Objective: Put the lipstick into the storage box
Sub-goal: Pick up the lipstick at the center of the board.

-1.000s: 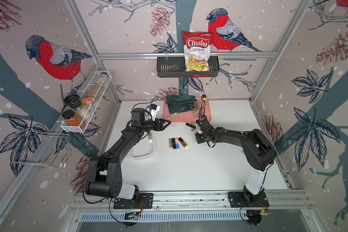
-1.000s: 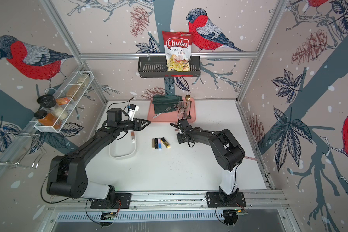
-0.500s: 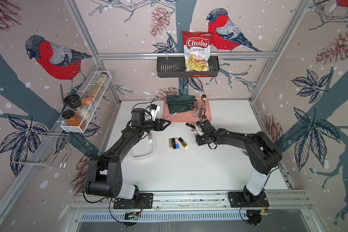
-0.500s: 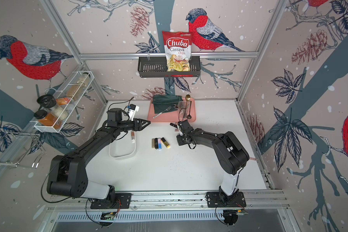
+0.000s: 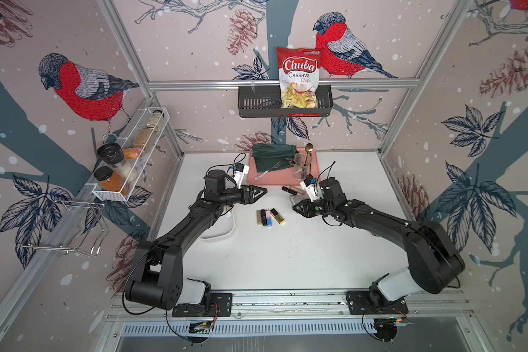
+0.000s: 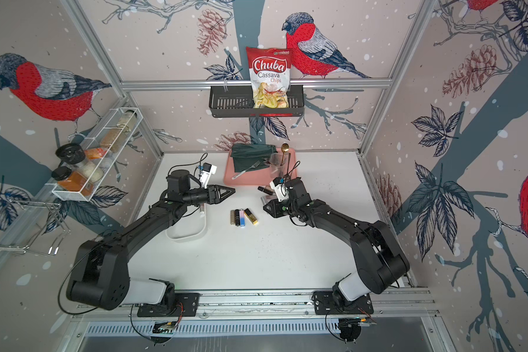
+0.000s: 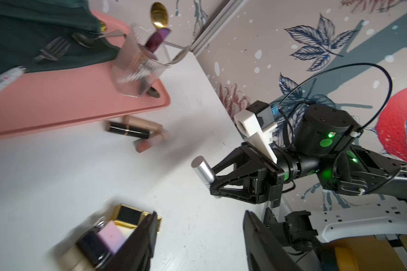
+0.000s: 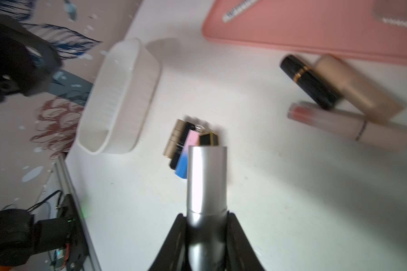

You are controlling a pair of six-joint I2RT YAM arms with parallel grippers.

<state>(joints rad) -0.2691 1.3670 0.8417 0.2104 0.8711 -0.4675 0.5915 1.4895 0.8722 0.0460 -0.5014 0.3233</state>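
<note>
Right wrist view: right gripper clamps silver cylindrical lipstick, likely bound for white plastic storage box; left gripper spread, empty.

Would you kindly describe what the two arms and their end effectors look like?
The left arm and right arm are matte black with pale grey bases. The left end effector and right end effector are black triangular frames. A white bracket holds each wrist camera, a thin black cable loops behind; green dots mark the right wrist.
</note>
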